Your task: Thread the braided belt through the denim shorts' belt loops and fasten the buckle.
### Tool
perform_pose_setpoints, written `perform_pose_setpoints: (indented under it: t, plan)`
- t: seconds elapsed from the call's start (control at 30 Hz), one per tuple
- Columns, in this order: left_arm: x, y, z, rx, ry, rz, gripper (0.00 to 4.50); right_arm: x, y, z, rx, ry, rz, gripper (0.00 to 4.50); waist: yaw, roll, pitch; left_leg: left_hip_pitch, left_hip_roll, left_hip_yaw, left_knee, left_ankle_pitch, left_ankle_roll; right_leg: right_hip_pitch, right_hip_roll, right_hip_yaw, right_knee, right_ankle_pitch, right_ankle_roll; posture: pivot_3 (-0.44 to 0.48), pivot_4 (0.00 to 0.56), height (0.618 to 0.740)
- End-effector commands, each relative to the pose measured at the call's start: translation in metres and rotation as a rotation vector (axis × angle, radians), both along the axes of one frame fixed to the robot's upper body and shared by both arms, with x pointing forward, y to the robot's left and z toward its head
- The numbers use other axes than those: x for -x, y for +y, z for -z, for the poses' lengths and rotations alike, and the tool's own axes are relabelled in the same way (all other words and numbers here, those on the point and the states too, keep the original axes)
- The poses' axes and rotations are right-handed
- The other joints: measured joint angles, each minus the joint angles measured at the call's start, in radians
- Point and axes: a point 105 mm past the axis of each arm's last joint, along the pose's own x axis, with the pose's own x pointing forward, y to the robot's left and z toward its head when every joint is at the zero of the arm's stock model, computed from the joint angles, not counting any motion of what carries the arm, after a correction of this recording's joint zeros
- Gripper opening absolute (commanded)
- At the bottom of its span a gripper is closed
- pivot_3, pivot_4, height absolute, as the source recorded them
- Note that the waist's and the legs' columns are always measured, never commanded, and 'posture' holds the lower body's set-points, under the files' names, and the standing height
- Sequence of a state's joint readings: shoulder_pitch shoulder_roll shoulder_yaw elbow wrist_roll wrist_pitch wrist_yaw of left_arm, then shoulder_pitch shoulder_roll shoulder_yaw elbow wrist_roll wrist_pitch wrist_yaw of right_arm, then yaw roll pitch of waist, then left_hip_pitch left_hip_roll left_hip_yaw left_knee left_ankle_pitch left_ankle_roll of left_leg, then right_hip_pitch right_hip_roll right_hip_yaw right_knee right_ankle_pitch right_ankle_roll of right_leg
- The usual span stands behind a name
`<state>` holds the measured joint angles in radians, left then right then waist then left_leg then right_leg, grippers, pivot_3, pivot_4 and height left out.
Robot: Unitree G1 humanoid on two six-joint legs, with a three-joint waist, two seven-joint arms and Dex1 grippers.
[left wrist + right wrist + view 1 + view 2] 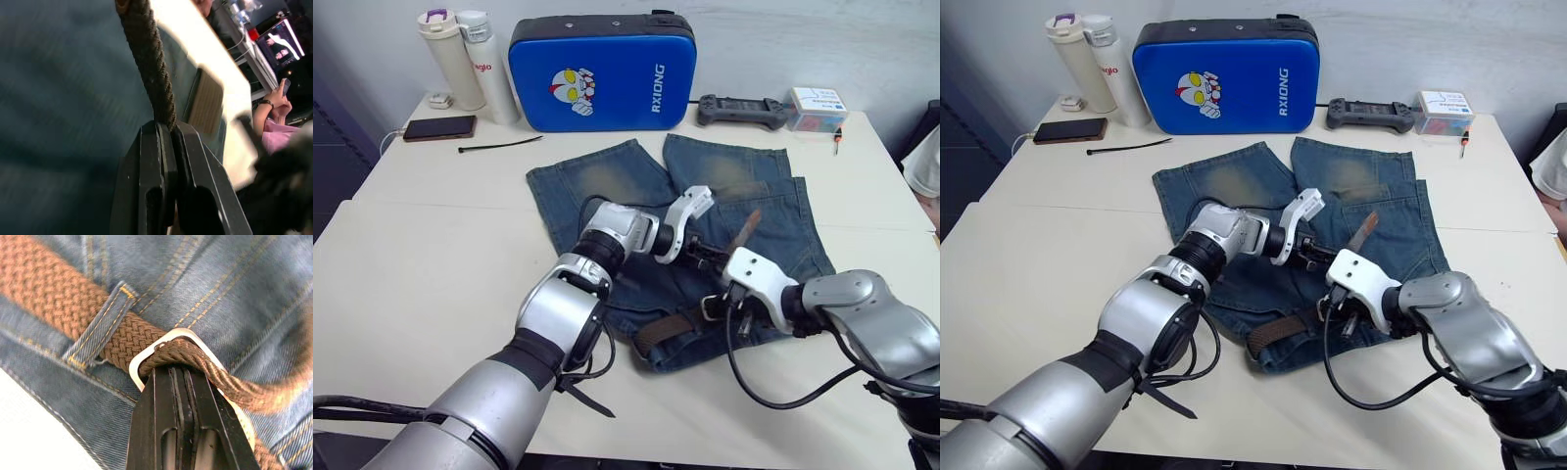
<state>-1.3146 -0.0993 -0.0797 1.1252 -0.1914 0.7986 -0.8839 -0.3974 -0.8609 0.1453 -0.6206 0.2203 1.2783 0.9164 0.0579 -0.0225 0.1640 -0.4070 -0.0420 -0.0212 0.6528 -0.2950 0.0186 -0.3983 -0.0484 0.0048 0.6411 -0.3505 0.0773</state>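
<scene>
I am at the fastening step: the braided belt (44, 289) already runs under a belt loop (100, 325) on the waistband of the denim shorts (607, 186), which lie spread at the middle of the table (411, 264) with the legs towards twelve o'clock. My right gripper (182, 374) is clamped on the strap right where it passes through the buckle (146, 357), at about five o'clock of the shorts. My left gripper (165, 128) is pinched shut on the free end, which rises towards one o'clock to its tan tip (747, 228).

Next, I judge, the left must draw the free end on through the frame while the right holds the buckle steady, then seat the pin; I cannot make out the pin here, so it may be hidden under the strap.

The belt is coarse woven cord, ropy and rounded where it bends. The buckle is a smooth, pale metal frame with rounded corners. The denim is soft and faded, with tan double stitching.
</scene>
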Motion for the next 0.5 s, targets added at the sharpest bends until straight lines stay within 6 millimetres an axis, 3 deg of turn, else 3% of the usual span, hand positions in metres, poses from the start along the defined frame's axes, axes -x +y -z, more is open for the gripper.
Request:
perform_pose_setpoints:
  t: [0.03, 0.3, 0.5]
  plan:
    - [0.007, -0.010, -0.013, 0.025, -0.038, 0.056, 0.00, -0.004, -0.016, -0.013, -0.001, -0.031, 0.103, 0.03, 0.000, 0.002, 0.002, 0.000, 0.000, 0.000, 0.000, 0.000, 0.000, 0.000, 0.000, 0.000, -0.002, 0.000, 0.000, 0.000, 0.150, 0.740]
    - [0.011, -0.009, -0.006, 0.011, -0.024, 0.065, 0.00, -0.001, -0.033, -0.027, -0.060, -0.042, 0.234, 0.03, -0.007, 0.003, 0.002, 0.000, 0.000, 0.001, -0.001, 0.001, 0.000, -0.002, 0.000, 0.001, 0.003, 0.000, 0.000, 0.000, 0.150, 0.740]
    - [0.012, -0.009, -0.006, 0.011, -0.025, 0.067, 0.00, 0.007, -0.054, -0.024, -0.104, -0.017, 0.335, 0.03, -0.006, 0.003, 0.002, 0.000, 0.000, 0.002, -0.001, 0.001, 0.000, -0.003, 0.000, 0.002, 0.005, 0.000, 0.000, 0.000, 0.150, 0.740]
